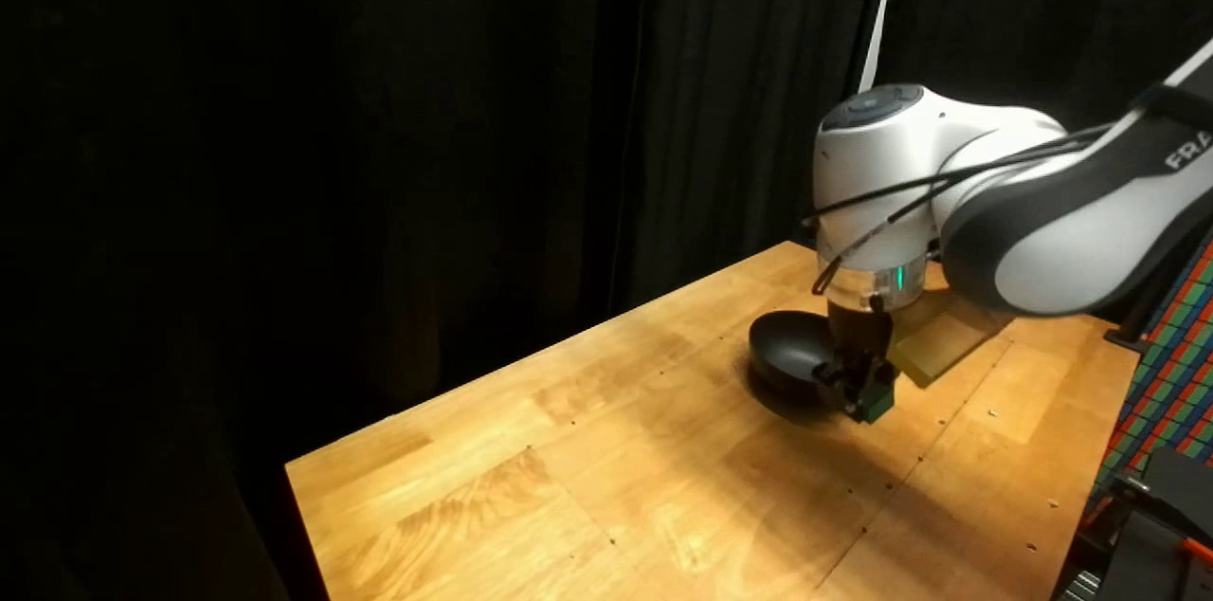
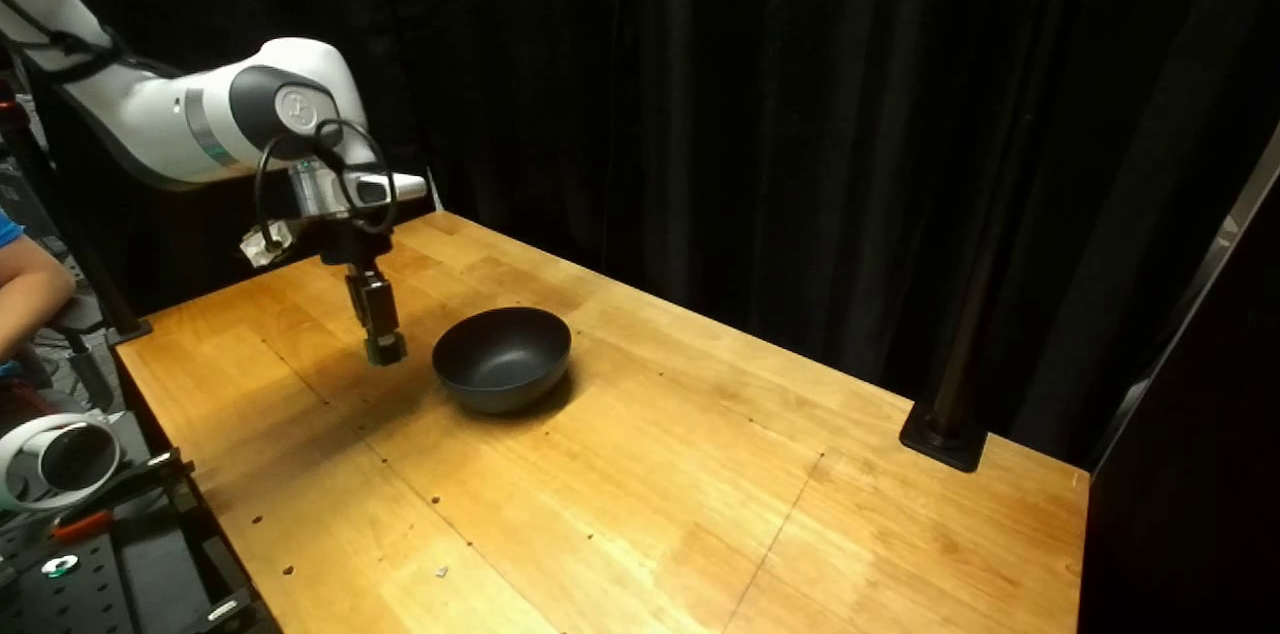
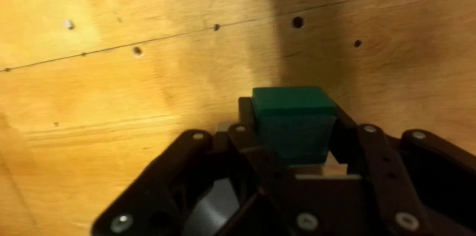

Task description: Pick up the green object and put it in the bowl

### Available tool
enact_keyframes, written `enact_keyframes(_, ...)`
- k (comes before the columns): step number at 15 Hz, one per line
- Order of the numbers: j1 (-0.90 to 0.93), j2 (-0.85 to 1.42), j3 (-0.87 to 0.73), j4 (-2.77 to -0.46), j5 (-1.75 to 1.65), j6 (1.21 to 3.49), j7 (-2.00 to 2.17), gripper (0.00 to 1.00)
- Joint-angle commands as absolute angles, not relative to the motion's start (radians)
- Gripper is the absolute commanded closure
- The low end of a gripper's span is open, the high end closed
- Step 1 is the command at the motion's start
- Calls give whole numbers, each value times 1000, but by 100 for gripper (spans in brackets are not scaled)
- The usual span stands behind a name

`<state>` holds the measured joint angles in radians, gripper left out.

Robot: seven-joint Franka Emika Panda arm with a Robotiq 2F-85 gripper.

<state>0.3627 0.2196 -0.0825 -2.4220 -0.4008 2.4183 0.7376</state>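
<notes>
- Letters "FRA" (image 1: 1188, 152): pale capitals on the dark band (image 1: 1004, 222) of the robot arm (image 1: 1090, 274), in an exterior view, slanting upward to the right; the frame's edge comes at the A.
- Round disc (image 2: 298, 108) on the arm's joint (image 2: 253, 114), in an exterior view: a symbol, too small to make out.
- Dark oval panel (image 1: 872, 106) atop the white housing (image 1: 862, 174), in an exterior view: pale markings, illegible.
</notes>
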Motion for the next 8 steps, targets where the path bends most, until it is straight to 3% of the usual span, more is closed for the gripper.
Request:
enact_keyframes(1, 283, 115, -51, -2358, -421, 2229, 733, 77)
enact_keyframes(7, 198, 188, -15, -2305, -418, 2408, 792, 77)
enact_keyframes(8, 195, 206, -13, -2301, -414, 2423, 799, 27)
